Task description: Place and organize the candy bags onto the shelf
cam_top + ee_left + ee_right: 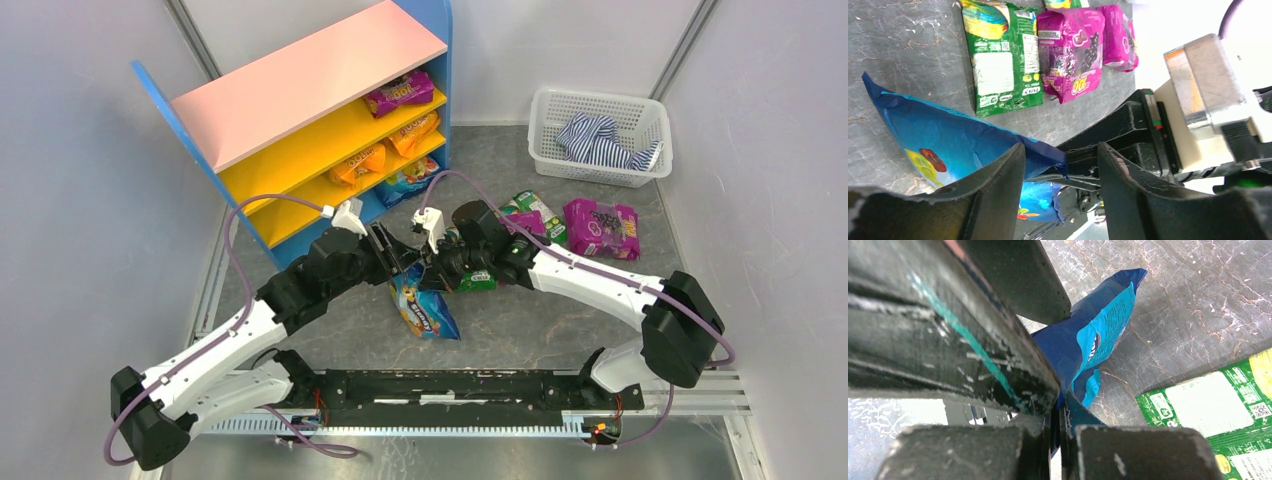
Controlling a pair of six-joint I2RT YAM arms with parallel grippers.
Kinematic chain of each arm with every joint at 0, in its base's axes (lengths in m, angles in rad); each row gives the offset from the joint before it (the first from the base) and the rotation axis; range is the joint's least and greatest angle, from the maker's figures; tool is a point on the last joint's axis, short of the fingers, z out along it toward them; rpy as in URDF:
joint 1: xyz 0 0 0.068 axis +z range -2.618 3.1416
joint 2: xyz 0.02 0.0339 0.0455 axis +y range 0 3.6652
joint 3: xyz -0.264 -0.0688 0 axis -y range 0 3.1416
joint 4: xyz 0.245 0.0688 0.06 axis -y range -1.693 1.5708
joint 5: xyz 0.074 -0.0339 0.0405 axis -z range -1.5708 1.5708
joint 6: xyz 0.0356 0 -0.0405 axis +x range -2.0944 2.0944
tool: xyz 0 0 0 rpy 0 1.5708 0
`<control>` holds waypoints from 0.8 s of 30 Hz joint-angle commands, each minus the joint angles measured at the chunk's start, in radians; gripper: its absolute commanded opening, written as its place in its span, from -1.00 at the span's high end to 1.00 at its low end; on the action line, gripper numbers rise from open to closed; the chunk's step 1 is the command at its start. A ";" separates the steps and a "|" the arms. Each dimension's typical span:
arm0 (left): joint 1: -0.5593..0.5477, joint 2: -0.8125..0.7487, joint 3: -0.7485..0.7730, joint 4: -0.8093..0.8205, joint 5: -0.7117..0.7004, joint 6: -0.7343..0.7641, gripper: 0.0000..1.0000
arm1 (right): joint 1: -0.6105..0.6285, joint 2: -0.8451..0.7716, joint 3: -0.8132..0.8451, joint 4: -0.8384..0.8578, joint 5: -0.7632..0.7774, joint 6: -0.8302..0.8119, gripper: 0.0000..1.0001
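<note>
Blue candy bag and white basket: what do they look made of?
The blue candy bag looks like thin glossy plastic film: it shines and creases sharply. The white basket looks like rigid moulded plastic, matte, with a regular mesh of holes.

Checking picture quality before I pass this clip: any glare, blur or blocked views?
Top view: evenly lit and sharp. Left wrist view: upper right burnt out white, left fingers dark and soft. Right wrist view: dark left fingers block the upper left, yet the blue bag is crisp.

Glossy crinkled blue bag [1100, 335]; scratched, matt grey table [1198, 300].
</note>
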 commanded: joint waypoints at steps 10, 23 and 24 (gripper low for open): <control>0.001 0.043 0.011 0.070 -0.002 -0.057 0.02 | -0.001 -0.008 0.001 0.117 -0.005 0.024 0.99; 0.001 0.113 0.086 -0.005 -0.001 0.029 0.88 | 0.001 0.007 0.018 0.043 0.152 0.077 0.19; 0.001 0.110 0.091 -0.005 -0.007 0.031 0.94 | 0.001 0.006 0.021 0.018 0.190 0.095 0.00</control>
